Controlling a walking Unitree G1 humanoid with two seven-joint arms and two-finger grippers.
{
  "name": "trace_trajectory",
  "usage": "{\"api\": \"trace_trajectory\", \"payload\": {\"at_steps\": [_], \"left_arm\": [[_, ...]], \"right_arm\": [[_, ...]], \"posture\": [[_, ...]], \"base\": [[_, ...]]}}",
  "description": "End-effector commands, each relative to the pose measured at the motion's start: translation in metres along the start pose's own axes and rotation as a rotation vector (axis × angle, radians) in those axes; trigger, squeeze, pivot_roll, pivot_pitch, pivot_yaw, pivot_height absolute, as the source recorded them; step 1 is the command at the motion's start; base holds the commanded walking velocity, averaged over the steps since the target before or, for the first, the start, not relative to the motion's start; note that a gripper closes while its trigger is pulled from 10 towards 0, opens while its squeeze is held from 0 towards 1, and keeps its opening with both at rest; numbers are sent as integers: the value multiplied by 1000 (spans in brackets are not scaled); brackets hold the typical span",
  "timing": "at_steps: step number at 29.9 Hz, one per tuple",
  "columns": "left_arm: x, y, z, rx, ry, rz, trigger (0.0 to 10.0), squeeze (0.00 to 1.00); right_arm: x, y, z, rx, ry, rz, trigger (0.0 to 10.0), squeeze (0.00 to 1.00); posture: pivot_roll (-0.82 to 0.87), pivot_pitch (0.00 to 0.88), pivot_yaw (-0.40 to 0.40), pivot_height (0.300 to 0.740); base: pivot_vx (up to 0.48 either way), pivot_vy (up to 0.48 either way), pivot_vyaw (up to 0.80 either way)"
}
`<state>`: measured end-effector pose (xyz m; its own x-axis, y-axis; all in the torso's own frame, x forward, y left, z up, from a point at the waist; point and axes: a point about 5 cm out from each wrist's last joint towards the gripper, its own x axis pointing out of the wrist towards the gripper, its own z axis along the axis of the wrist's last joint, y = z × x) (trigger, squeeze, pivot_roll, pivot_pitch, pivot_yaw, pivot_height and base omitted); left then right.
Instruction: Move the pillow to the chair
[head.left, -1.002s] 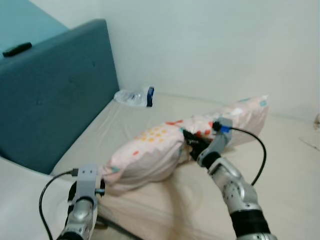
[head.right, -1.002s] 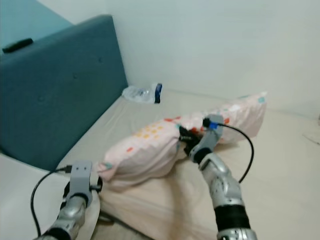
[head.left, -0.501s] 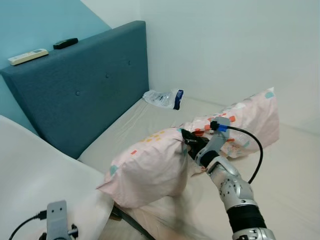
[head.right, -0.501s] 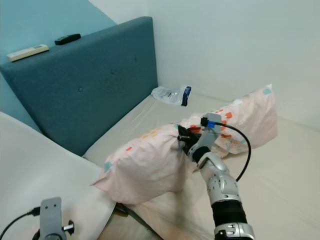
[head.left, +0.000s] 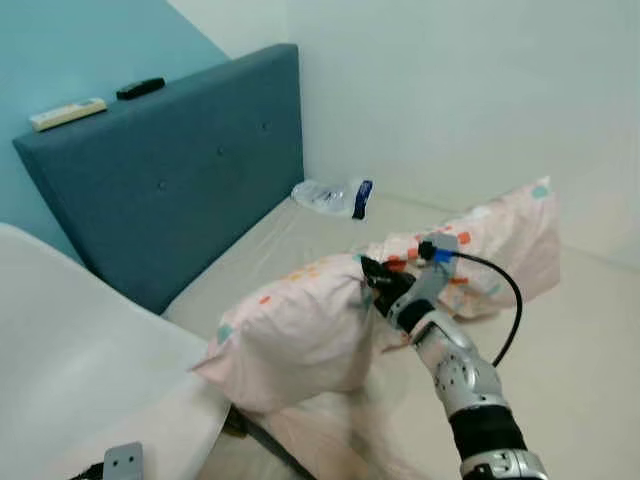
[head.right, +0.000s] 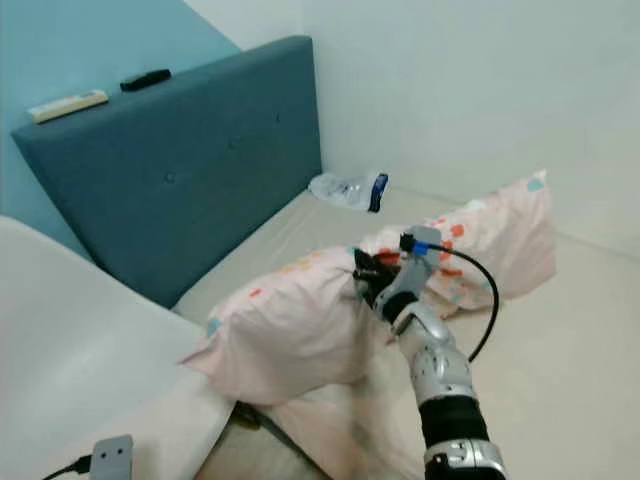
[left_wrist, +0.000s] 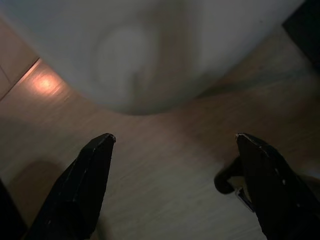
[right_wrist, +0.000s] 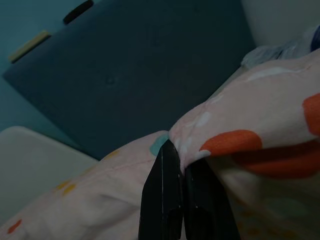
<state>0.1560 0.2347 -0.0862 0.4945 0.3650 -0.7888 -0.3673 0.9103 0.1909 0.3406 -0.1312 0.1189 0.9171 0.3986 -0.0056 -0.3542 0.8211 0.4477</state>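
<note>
The pillow (head.left: 330, 320), pink-ish with coloured spots, is pinched roughly at its middle by the right end effector (head.left: 378, 283). In the right wrist view the two black fingers (right_wrist: 170, 200) are seen pressed together, with a fold of the fabric clamped between them. So that end effector is closed tight on the pillow.

The pillow is stretched across the bed (head.left: 590, 340). Its far right end is still resting on the mattress near the wall, while the near left end is lifted and hangs over the edge of the bed, right next to the white chair (head.left: 70, 340). Whether it's actually touching the chair can't be told, but it's very close.

The left end effector (left_wrist: 170, 145) is seen down low in its wrist view, fingers spread wide apart with nothing between them. It's pointed at a wooden floor (left_wrist: 150, 190), with what looks like the pale underside of the chair above it.

A blue headboard (head.left: 170, 190) is found at the far left, and a white remote (head.left: 68, 114) and a black remote (head.left: 140, 88) are laid on top of it. A clear plastic bag (head.left: 335, 196) is left on the mattress in the far corner.
</note>
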Motion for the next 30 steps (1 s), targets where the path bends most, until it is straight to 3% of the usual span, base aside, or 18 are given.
{"api": "trace_trajectory", "payload": {"at_steps": [1,15,30], "left_arm": [[0,-5,4,21,-11,-21,10000,0],[0,-18,9,93,-37,-93,10000,0],[-2,-21,7,111,-42,-120,10000,0]], "right_arm": [[6,7,17,-37,-80,48,10000,0],[8,9,15,-43,-78,57,10000,0],[8,12,13,-42,-81,79,10000,0]], "posture": [[48,0,-24,740],[43,0,-18,740],[48,0,-22,740]], "base": [[0,0,769],[0,0,769],[0,0,769]]}}
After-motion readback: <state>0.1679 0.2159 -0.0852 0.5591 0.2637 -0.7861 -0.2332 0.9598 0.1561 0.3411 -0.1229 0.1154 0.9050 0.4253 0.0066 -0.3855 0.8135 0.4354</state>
